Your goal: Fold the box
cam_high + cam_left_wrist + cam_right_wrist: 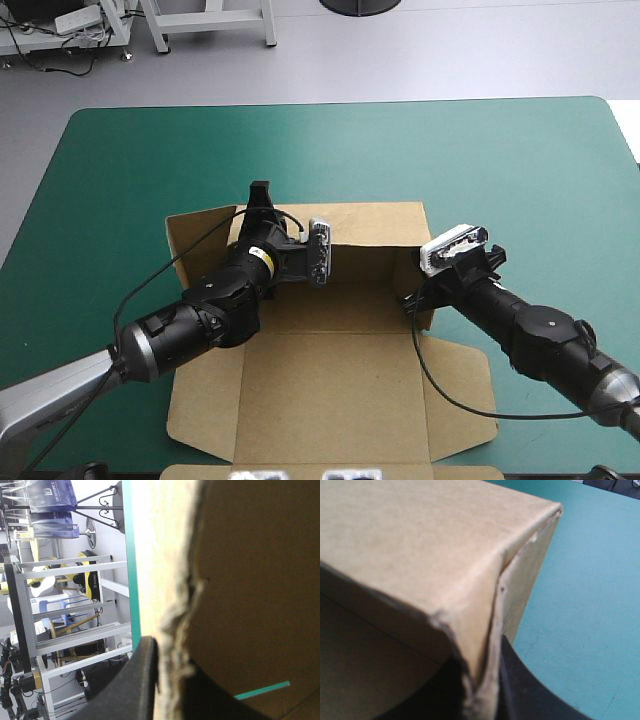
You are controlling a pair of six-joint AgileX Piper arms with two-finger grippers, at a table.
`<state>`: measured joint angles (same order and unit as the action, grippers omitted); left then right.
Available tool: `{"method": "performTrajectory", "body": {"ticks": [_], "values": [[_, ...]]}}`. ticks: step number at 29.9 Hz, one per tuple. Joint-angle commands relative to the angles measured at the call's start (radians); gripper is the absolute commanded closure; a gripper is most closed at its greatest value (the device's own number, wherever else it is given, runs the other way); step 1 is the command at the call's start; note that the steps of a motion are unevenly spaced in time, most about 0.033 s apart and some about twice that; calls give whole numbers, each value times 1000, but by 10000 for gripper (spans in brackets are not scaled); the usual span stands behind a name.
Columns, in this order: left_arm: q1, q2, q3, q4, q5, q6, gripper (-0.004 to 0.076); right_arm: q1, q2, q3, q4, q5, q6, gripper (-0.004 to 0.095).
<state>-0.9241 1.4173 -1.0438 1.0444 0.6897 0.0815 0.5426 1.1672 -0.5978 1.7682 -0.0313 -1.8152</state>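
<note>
Angled inward, left claw (167, 680) and right claw (482, 695) pinch the box (330, 400) walls.

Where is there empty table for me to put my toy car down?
The widest bare patch is the teal-green cover between the box and the table's far edge. Smaller bare strips lie beside the box toward the left and right edges. The middle is crowded: the left gripper and right gripper each pinch a raised wall.
</note>
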Motion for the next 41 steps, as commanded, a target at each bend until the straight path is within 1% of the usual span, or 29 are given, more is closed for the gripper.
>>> {"method": "performTrajectory", "body": {"ticks": [1,5,8,11,13,16,19,22,28,30,32,36,41], "values": [[-28,-2,0,-119,-46,-38,708,31,10,-24,12,286,-39,932],[-28,-2,0,-127,-44,-41,708,31,14,-27,3,343,-51,932],[-28,-7,0,-127,-48,-41,708,31,14,-27,3,376,-106,932],[-28,-19,0,-127,-52,-41,708,31,14,-28,17,370,-110,932],[-28,-38,0,-127,-56,-41,708,31,14,-28,50,347,-105,931],[-28,-65,0,-129,-49,-41,708,31,14,-32,50,316,-60,931],[-28,-83,0,-166,-38,-11,690,31,16,-32,50,302,-48,931],[-28,-84,0,-218,-21,35,642,31,16,-32,50,274,-27,931],[-33,-84,0,-291,43,58,493,31,16,-32,50,231,-2,931],[-58,-87,0,-305,76,58,445,31,16,-32,50,220,4,931],[-101,-96,0,-305,105,56,421,31,16,-34,50,215,8,931],[-225,-131,-19,-305,153,16,415,31,18,-34,50,202,8,931],[-375,-151,-62,-332,270,-22,415,31,18,-34,50,189,14,932]]}}
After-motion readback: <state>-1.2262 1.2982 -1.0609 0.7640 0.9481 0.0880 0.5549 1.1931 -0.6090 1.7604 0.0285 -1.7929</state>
